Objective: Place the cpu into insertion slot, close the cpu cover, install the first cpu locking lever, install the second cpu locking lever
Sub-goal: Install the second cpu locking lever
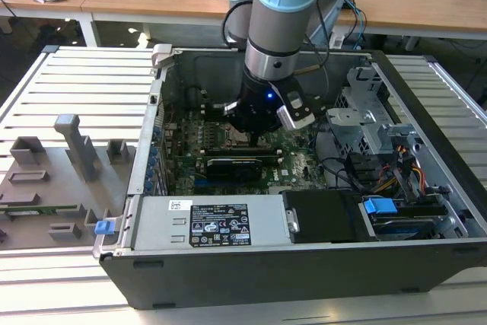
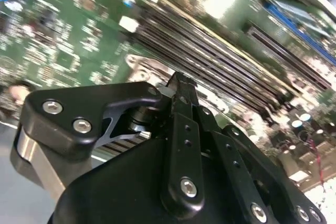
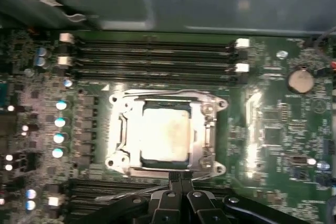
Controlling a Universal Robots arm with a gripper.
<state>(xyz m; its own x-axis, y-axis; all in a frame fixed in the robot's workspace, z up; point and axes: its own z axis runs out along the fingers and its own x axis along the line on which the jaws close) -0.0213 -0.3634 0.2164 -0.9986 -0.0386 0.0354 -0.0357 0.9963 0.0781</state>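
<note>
The cpu (image 3: 164,135), a dull silver square, lies in its socket on the green motherboard (image 3: 273,124). The cpu cover (image 3: 208,124), a silvery frame, lies flat around it. My gripper (image 3: 176,178) is shut, and its black fingertips meet at the socket's edge. In the second wrist view the gripper (image 2: 176,83) is low over the board with a small silvery piece (image 2: 163,92) at its tip. The fingers do not hold that piece. A thin silvery lever (image 3: 126,192) runs beside the fingers. In the exterior view the arm's wrist (image 1: 266,104) stands over the socket (image 1: 237,139).
Long memory slots (image 3: 152,56) run beside the socket. The open computer case (image 1: 251,272) walls in the board, with a black card (image 1: 236,165), a power supply (image 1: 205,222) and cables (image 1: 411,173). A grey fixture plate (image 1: 53,180) lies at the exterior view's left.
</note>
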